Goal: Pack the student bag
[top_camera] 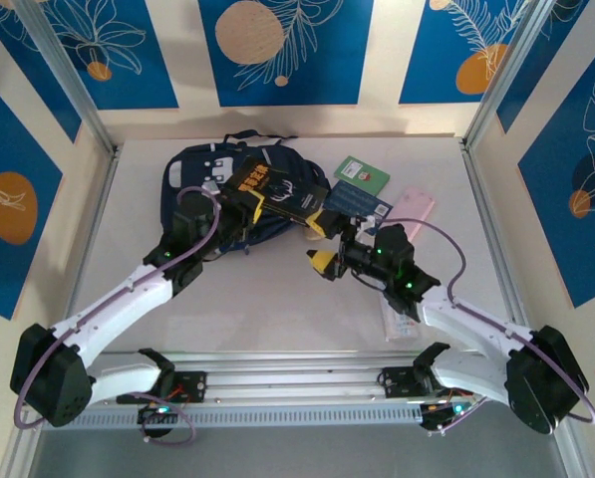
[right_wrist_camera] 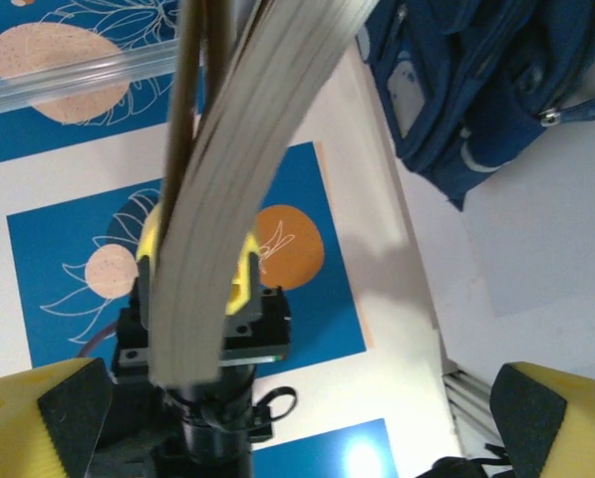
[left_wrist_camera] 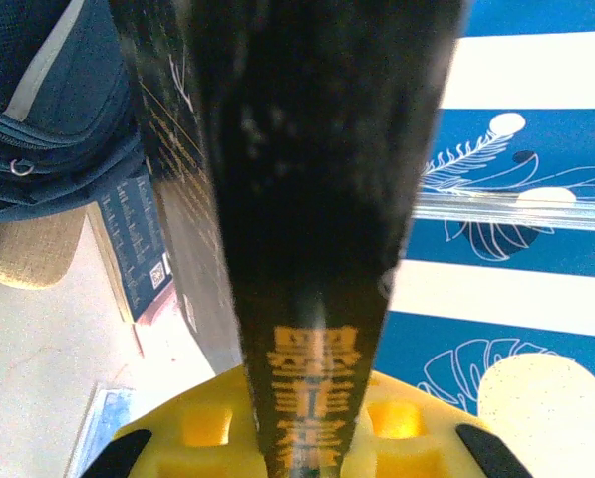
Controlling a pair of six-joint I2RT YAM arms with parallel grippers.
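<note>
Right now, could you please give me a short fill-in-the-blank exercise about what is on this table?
1. The left gripper is shut on a black ___.
2. The jaws of the right gripper stand ___.
3. The backpack is ___ in colour.
Missing words: book; open; blue.

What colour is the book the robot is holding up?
The book is black with orange-gold lettering on it, clearest in the left wrist view.
</note>
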